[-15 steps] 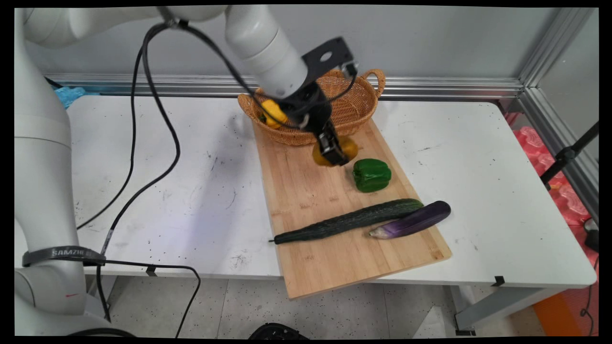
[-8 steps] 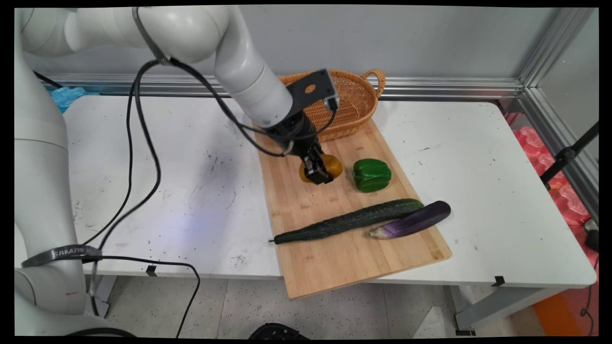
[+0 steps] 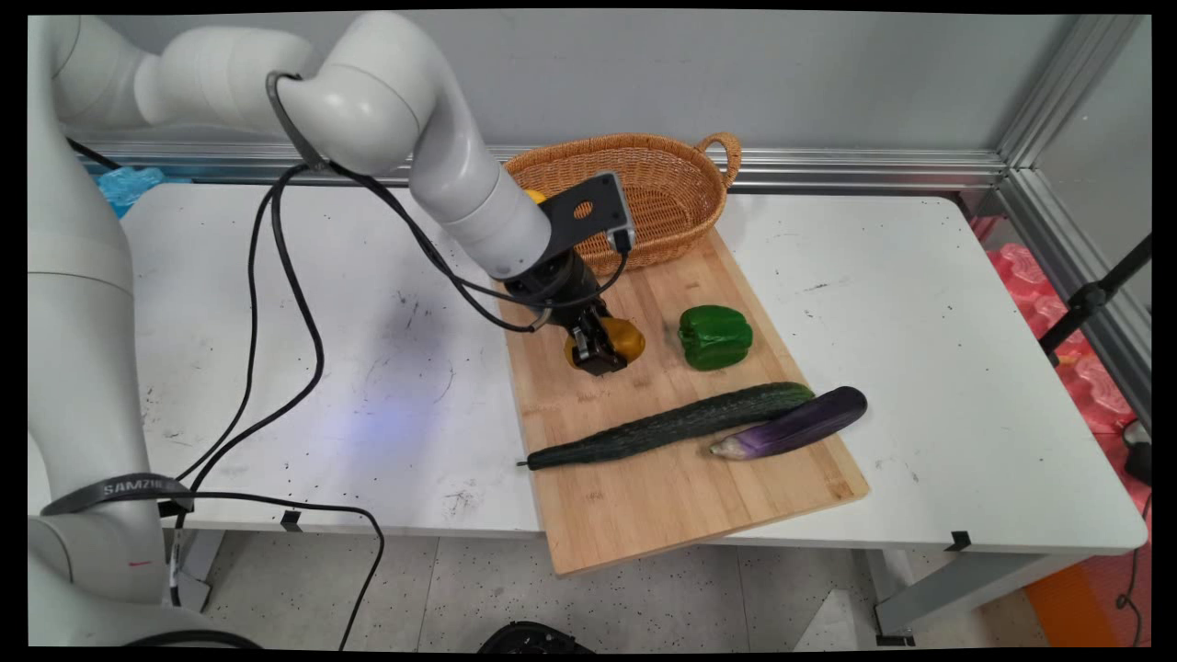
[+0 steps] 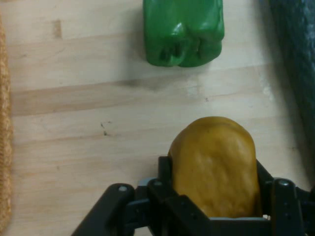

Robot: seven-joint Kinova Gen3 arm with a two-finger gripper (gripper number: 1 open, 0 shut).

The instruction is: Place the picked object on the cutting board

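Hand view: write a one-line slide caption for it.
The claw grips a yellow-brown potato above a wooden cutting board, with a green bell pepper ahead.

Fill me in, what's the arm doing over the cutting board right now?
The gripper is shut on a yellow-brown potato, low over the wooden cutting board, just left of the green bell pepper. In the last second it has carried the potato down and away from the wicker basket. A cucumber and an eggplant lie side by side nearer the board's front.
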